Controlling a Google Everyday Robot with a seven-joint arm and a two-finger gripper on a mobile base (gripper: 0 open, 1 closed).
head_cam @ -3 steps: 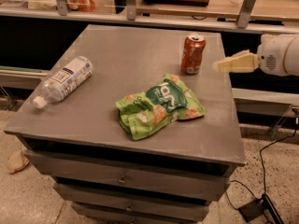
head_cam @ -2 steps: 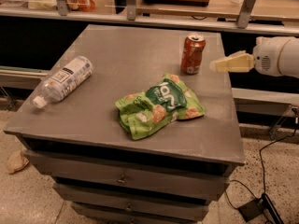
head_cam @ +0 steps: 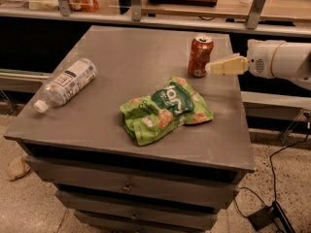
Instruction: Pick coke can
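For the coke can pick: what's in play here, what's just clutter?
In play: coke can, upright near the right edge of the table; gripper, just right of the can.
Clutter: clear plastic bottle, lying at left; green snack bag, mid-table.

Grey drawer cabinet [head_cam: 160, 181] on speckled floor [head_cam: 29, 205], wooden counter [head_cam: 286, 8] behind, black cable [head_cam: 265, 217] at right.

On the desk [head_cam: 136, 47] are 3 things: the coke can [head_cam: 200, 56] stands upright near the far right corner, the snack bag [head_cam: 165, 111] lies in front of it toward the middle, and the bottle [head_cam: 66, 83] lies on its side by the left edge, cap toward the front. The pincer [head_cam: 214, 67] points in from the right, just beside the can's right flank.
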